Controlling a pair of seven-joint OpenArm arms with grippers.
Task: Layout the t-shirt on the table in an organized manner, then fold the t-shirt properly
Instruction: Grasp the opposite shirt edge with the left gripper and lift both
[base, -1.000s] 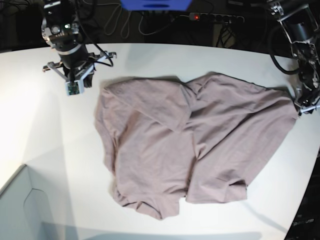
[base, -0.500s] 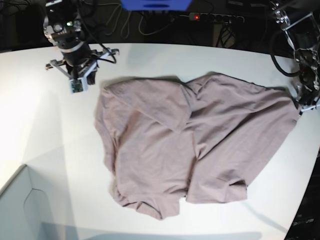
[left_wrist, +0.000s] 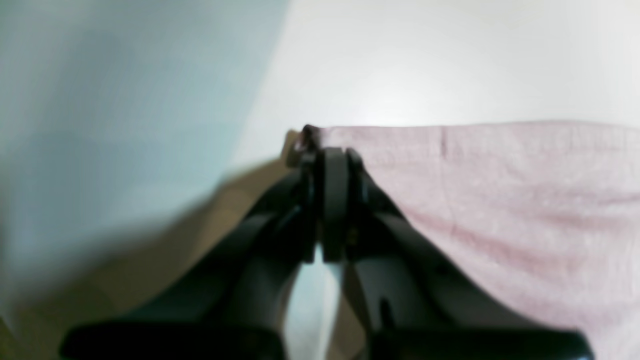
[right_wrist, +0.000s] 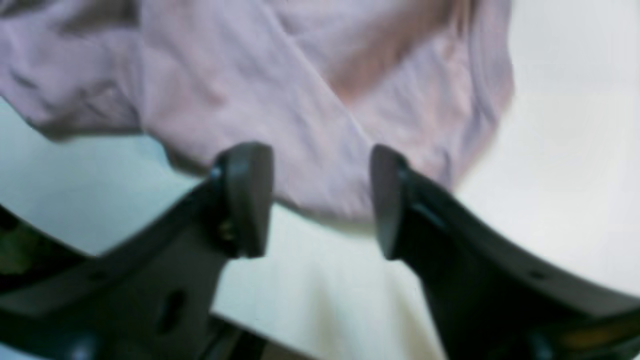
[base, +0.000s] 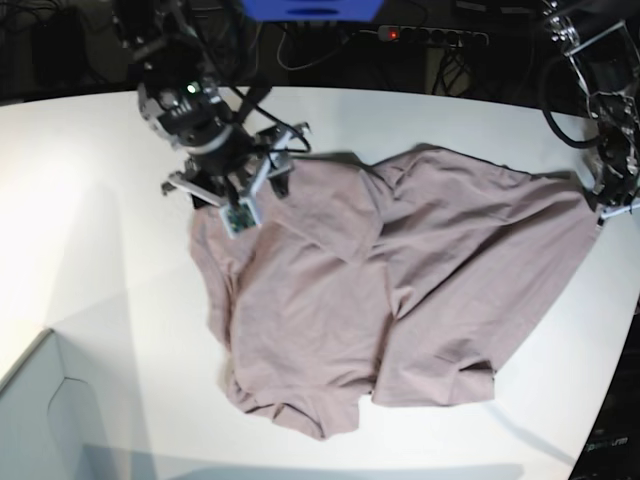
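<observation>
**Ana:** Since the earlier base pictures, the right gripper (base: 232, 196) had swung in from the bare far-left corner of the table (base: 80, 210) and hung over the far-left upper edge of the t-shirt (base: 400, 290). The left gripper (base: 606, 205) had barely shifted; it stayed at the shirt's far right corner, and its jaws had closed there.

**Ben:** And what did the left wrist view give you?

**Ana:** Blurred, but clear enough: the left gripper (left_wrist: 327, 150) had its fingers pressed together, pinching the very corner of the t-shirt (left_wrist: 500, 200) at its hemmed edge, with white table (left_wrist: 450, 60) beyond.

**Ben:** The right wrist view?

**Ana:** The right gripper (right_wrist: 320, 200) had its fingers (right_wrist: 247, 195) spread wide, with nothing between them. The t-shirt (right_wrist: 260, 90) lay rumpled just beyond the tips, its edge close to the gap, on the table (right_wrist: 560, 175).

**Ben:** And from the base view, how did the cloth look to handle?

**Ana:** Soft, light and limp, I judged. It lay crumpled near the middle of the table, one part folded over diagonally, the lower hem bunched. Cloth like that would sag and drag rather than hold shape, and a thin single layer could slip from a shallow pinch.

**Ben:** So where to take hold?

**Ana:** At edges and corners, I thought: a hem or seam gives more to bite. With the right corner already pinched, the opposite upper-left edge under the open jaws seemed the sensible second grip for pulling it flat.
</observation>
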